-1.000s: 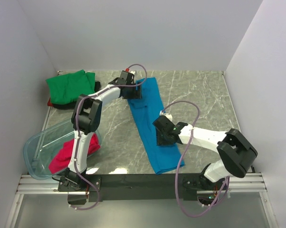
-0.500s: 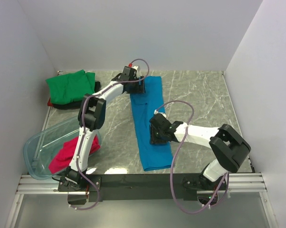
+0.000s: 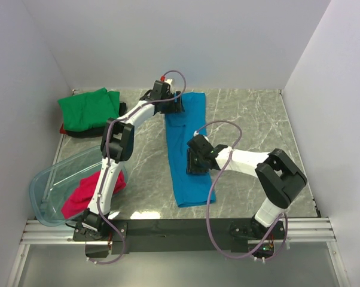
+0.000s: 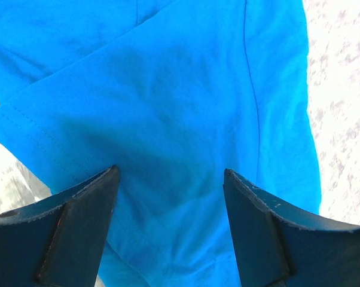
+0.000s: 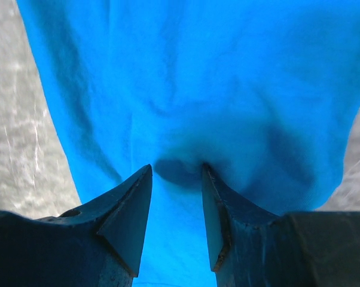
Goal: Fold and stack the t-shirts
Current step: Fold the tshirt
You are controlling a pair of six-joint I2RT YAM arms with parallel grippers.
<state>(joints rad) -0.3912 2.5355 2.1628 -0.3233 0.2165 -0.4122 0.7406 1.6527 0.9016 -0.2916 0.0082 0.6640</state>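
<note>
Blue t-shirt [image 3: 189, 152] dragged leftward; left fingers [image 4: 84, 227] wide above it, right fingers [image 5: 132, 215] pinching fold.

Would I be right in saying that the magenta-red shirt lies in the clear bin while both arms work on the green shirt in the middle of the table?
Not quite: both arms work on the blue shirt, as the top external view shows. The green shirt sits folded at the far left. The magenta-red shirt is indeed in the clear bin.

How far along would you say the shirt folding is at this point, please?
Done: a green shirt lies folded on a dark one at the far left. In hand: the blue shirt is a long strip, with the left end effector at its far end and the right end effector mid-strip. Left: the red shirt sits in the bin.
</note>
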